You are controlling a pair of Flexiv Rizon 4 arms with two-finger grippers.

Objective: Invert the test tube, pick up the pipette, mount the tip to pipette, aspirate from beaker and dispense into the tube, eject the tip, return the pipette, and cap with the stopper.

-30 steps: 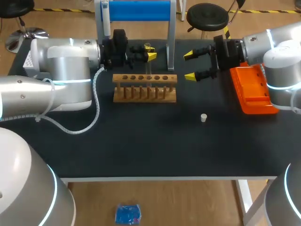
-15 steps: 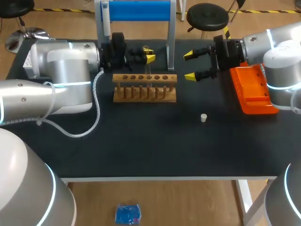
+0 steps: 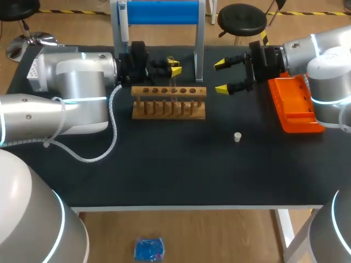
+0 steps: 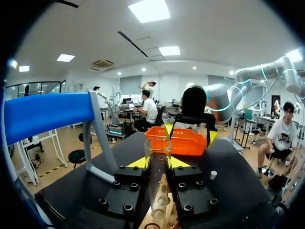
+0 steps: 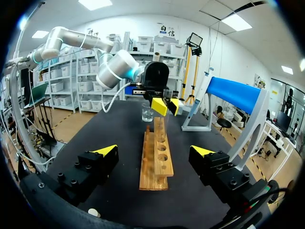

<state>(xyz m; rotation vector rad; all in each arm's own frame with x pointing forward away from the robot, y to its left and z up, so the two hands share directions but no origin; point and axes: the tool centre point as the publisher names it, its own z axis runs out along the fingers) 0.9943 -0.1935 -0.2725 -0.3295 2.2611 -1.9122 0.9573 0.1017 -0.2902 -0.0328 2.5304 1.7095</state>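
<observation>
Holding the test tube upright, mouth up: left gripper is clamped on it from both sides, just behind the wooden rack. Right gripper sits off the rack's right end, fingers spread wide, nothing between them. Beaker stands past the rack's left end, near the left gripper. Pipette is on the blue stand behind the rack. Orange tip box is well right of the rack. Stopper lies on the table, front-right of the rack, apart from it.
</observation>
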